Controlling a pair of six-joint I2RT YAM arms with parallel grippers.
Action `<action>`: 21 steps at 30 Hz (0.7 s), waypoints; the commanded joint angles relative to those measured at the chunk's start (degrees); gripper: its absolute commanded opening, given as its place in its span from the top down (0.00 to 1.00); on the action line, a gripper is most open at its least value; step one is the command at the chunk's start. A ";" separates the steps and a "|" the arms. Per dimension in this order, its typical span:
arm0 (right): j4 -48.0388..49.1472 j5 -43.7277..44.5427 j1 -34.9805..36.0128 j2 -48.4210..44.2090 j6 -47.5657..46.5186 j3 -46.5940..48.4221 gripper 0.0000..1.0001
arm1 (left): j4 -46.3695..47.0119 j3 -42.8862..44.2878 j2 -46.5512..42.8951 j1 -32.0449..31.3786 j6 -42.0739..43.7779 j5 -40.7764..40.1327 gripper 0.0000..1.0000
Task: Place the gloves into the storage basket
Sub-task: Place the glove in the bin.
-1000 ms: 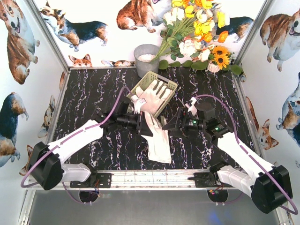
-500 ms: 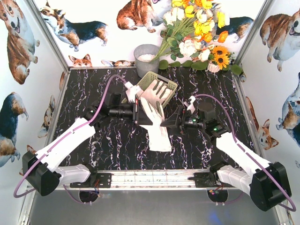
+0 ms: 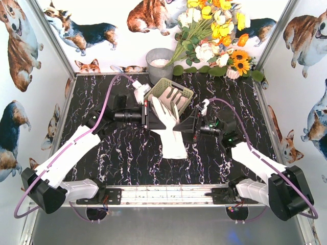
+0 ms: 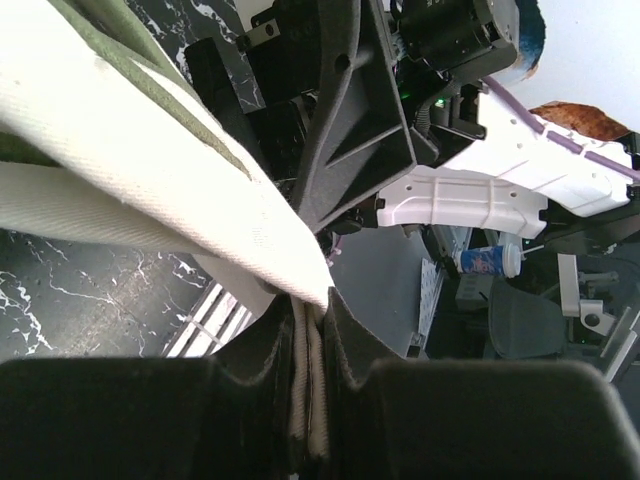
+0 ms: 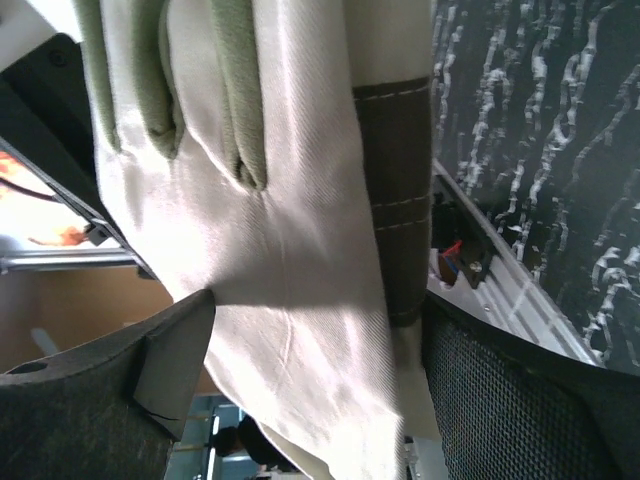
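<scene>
Top external view, and the left arm is stretched across the black marbled desk with the left jaws shut hard on a cream glove, gripping it at its left edge. The glove hangs with its fingers pointing toward the far side and its wide cuff trailing toward the near edge. Whether the cuff touches the desk, I cannot tell from here. Just beyond it sits the storage basket, pale yellow-green and latticed, at the far middle of the desk. The held glove's fingertips overlap its near rim in this view. White fingers of a second glove show inside the basket. On the other side, the right arm has the right jaws just beside the glove's right edge. Over to the left wrist camera: a fold of cream fabric is pinched flat between the closed jaws, and the rest of the glove billows up and away. Right wrist camera now: the jaws stand wide apart with the glove's palm and its grey-brown patch hanging between them, not squeezed. Behind the basket stands a grey bucket, with a bunch of flowers at the far right.
</scene>
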 commanded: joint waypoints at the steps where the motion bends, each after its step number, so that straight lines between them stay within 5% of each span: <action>1: 16.40 -3.22 -0.15 1.72 7.21 1.18 0.18 | 1.66 2.64 0.10 1.19 -0.56 3.34 1.00; 21: 20.15 -3.11 -0.15 5.49 7.80 4.70 0.17 | 7.81 3.33 -0.95 3.79 -6.31 9.67 1.00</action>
